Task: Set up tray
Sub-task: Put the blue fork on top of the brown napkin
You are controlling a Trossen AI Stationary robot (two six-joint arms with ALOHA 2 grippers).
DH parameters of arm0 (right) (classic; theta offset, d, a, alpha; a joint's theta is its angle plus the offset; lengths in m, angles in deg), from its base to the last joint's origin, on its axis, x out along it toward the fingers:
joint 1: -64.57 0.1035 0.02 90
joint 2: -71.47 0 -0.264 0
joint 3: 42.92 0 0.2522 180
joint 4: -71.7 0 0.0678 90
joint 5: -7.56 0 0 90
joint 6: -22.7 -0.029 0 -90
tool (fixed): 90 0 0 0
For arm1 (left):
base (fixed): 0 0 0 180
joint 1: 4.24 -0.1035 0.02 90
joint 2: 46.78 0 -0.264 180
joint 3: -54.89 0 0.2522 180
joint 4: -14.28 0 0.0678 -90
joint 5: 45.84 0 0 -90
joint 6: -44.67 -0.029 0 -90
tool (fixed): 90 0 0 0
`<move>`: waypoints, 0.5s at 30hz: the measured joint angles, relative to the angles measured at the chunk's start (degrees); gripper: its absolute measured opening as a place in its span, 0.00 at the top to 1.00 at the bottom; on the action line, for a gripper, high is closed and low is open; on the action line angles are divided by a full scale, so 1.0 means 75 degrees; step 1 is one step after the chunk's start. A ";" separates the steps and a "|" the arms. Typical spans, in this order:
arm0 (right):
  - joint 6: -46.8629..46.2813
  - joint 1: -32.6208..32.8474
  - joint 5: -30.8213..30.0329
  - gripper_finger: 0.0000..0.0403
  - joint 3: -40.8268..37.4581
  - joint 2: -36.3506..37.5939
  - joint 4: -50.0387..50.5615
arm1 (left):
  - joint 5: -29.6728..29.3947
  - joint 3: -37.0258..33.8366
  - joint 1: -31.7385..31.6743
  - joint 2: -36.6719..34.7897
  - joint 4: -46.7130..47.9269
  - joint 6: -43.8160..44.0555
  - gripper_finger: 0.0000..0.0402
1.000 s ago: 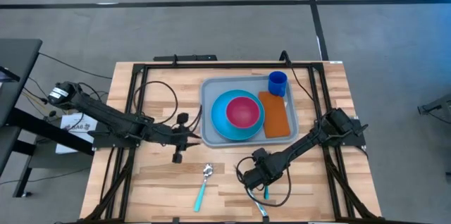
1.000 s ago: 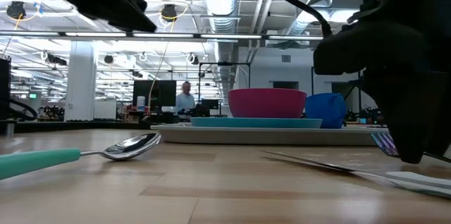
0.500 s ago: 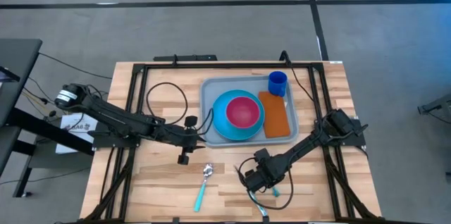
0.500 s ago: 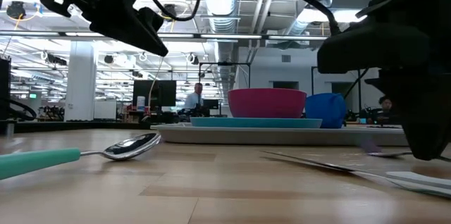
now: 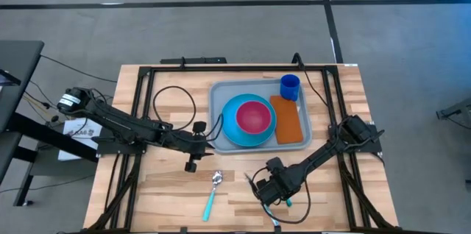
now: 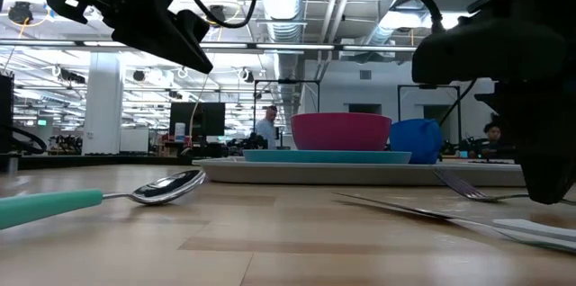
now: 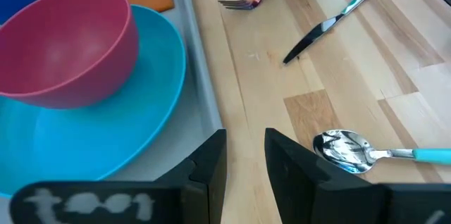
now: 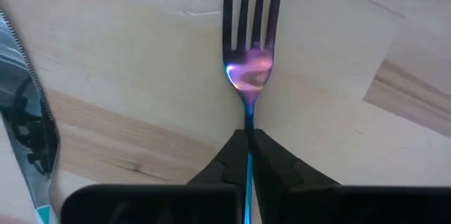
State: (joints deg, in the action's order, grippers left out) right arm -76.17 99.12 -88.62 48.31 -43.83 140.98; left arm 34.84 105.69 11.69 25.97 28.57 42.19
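Observation:
The grey-blue tray (image 5: 218,116) lies at the table's far middle. It carries a blue plate (image 5: 232,125), a pink bowl (image 5: 254,116), an orange napkin (image 5: 289,123) and a blue cup (image 5: 290,87). My right gripper (image 5: 269,190) is low near the table's near edge, shut on a fork (image 8: 250,48) with a teal handle (image 5: 288,203). My left gripper (image 5: 193,149) hovers open just left of the tray, above bare wood. A teal-handled spoon (image 5: 212,193) lies flat near it. My right gripper pinches the fork's thin neck (image 8: 248,115), just behind the tines, between its two fingertips. The fingers run along the fork, and the handle passes back under the gripper. The tines (image 6: 461,185) point away from the gripper, low at the table top.
A knife (image 8: 28,118) lies on the wood beside the fork, its tip toward the tray (image 6: 405,207). Black frame rails (image 5: 140,116) run along the table's left, right and far sides. Bare wood lies between the spoon and the tray.
My right gripper has shut on the fork's neck; the fork has turned a little. My left gripper has moved a short way toward the table's right, closer to the tray.

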 joint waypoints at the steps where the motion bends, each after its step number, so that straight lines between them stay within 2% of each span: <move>1: 0.0059 -0.0003 -0.0002 0.99 0.0008 0.0013 0.0009 | 0.0000 0.0000 0.0000 -0.0001 0.0002 0.0003 0.78; 6: 0.0131 -0.0006 -0.0097 0.99 0.0435 0.0019 0.0844 | -0.0002 0.0000 0.0000 -0.0003 0.0000 0.0003 0.78; 10: 0.0226 -0.0006 -0.0547 1.00 0.0937 0.0024 0.1636 | -0.0003 0.0000 0.0003 -0.0003 0.0000 0.0003 0.78; 15: 0.0183 -0.0079 -0.1003 1.00 0.1589 0.0028 0.3577 | -0.0003 0.0000 0.0003 -0.0003 0.0000 0.0128 0.78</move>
State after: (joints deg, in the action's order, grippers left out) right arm -74.80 98.52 -96.14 60.22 -43.62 167.81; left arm 34.82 105.69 11.71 25.95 28.57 43.15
